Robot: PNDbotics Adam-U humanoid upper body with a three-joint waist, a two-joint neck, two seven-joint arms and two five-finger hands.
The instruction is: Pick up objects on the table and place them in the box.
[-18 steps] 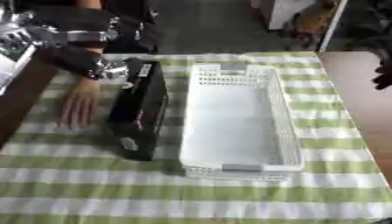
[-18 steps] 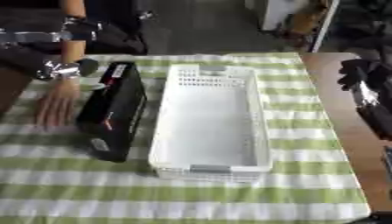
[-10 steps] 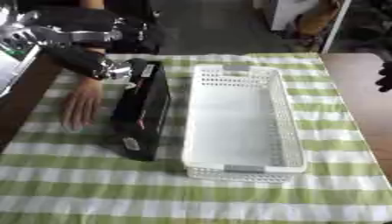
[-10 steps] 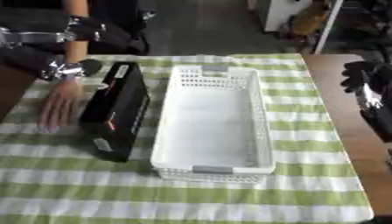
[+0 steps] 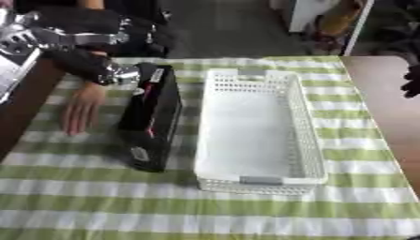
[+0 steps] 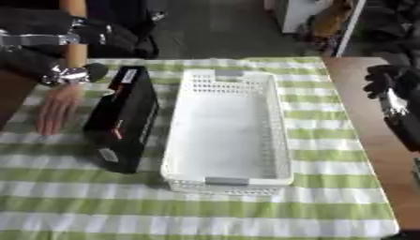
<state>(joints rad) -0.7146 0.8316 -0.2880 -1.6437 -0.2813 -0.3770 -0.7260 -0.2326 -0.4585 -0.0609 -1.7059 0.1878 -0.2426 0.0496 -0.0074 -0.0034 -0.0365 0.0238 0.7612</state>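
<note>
Both views come from the robot's head, looking steeply down and forward over a table spread with a green-and-white striped cloth, near enough that the table fills most of each picture and only a strip of dark floor shows at the far edge. The two eyes face the same way and share nearly everything: the white basket, the black box beside it and the brown tabletop on the right. The right eye sits slightly to the right, so it takes in more of that right side (the robot's right hand shows more fully there), and the basket falls further left.
</note>
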